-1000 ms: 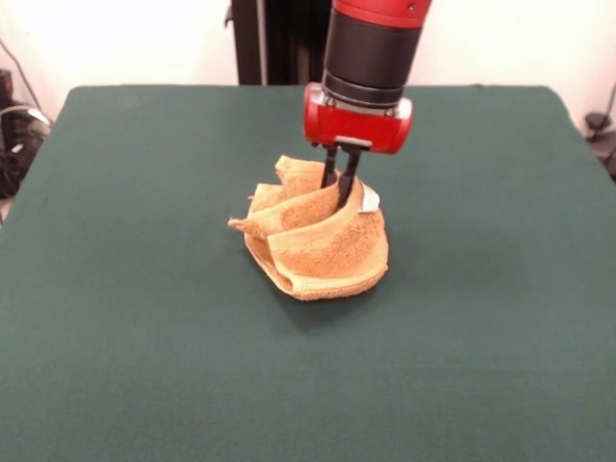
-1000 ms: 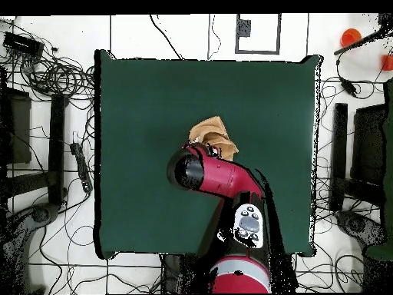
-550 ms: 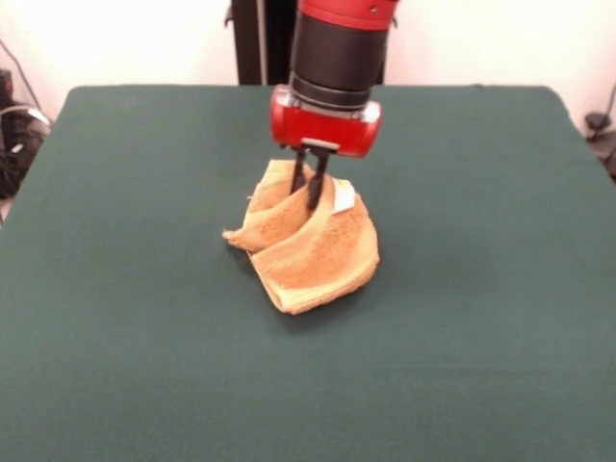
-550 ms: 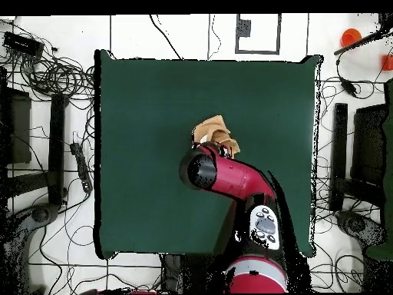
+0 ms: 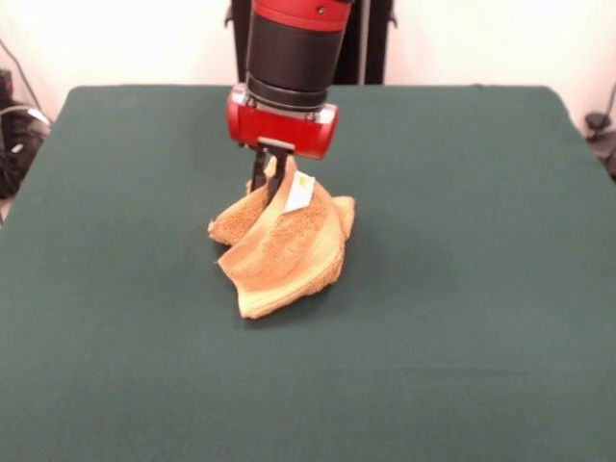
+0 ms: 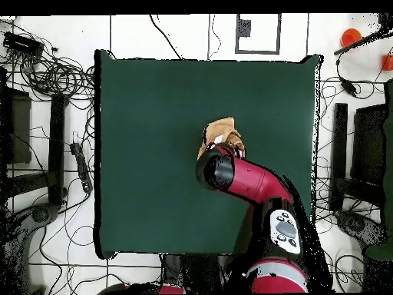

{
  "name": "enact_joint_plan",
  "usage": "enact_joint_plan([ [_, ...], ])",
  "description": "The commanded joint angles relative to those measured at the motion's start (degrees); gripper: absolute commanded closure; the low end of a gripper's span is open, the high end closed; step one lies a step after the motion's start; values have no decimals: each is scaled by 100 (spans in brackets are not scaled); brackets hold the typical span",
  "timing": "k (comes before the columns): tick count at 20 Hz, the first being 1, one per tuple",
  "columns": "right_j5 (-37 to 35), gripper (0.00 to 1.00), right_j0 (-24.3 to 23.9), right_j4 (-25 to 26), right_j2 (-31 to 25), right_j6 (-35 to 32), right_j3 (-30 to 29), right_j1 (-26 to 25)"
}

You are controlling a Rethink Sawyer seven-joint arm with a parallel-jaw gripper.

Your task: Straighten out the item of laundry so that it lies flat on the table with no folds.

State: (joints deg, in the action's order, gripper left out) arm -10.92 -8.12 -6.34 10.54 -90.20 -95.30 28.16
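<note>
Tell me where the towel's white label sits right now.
In the front view, the white label sits at the top of the bunched towel, just right of the gripper pinching it, left of table centre.

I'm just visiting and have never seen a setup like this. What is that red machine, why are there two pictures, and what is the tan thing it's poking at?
The red and black machine is a robot arm, and the dark prongs below its red collar are its gripper. One picture looks across the table at the arm; the other looks straight down from above, where the arm reaches in from the bottom. On the green table lies a golden-tan terry towel, bunched and folded rather than flat. The gripper is pinching the towel's top edge near its small white label, lifting that part while the rest rests on the table. From above, only a bit of towel shows past the arm.
</note>
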Motion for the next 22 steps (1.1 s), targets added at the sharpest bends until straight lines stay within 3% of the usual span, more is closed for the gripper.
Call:
enact_joint_plan([
  [1,120,100,60,143,-662,-919,-511,74],
  [22,-1010,100,814,-119,45,-1122,-244,445],
])
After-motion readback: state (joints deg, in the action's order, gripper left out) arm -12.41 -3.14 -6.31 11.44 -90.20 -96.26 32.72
